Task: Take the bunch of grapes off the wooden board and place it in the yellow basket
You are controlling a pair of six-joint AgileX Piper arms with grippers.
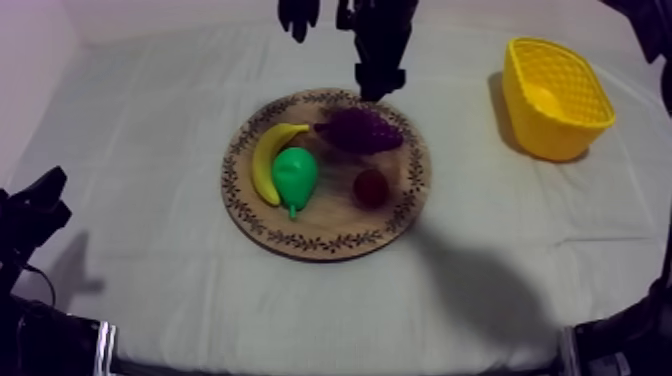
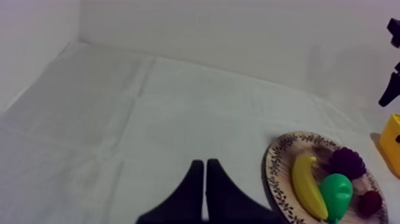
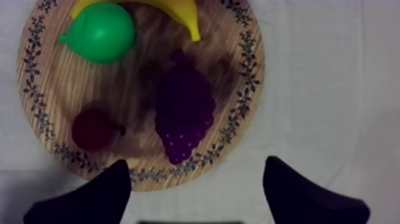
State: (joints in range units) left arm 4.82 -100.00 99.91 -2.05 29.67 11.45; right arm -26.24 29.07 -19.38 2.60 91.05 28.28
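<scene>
The purple bunch of grapes (image 1: pixel 358 130) lies on the far part of the round wooden board (image 1: pixel 335 215), beside a banana (image 1: pixel 268 160), a green pear (image 1: pixel 295 177) and a small red fruit (image 1: pixel 371 187). My right gripper (image 1: pixel 381 88) hangs over the board's far rim, just behind the grapes. In the right wrist view its fingers (image 3: pixel 113 190) stand wide apart, open, with the grapes (image 3: pixel 184 113) just ahead of them and nothing held. My left gripper (image 1: pixel 35 210) rests low at the table's left edge, its fingers (image 2: pixel 205 179) together as a narrow wedge.
The yellow basket (image 1: pixel 560 135) stands at the far right of the table, apart from the board. From the left wrist view the board (image 2: pixel 280 167) with its fruit lies to one side, and the basket's corner (image 2: pixel 391 143) shows past it. Bare cloth surrounds the board.
</scene>
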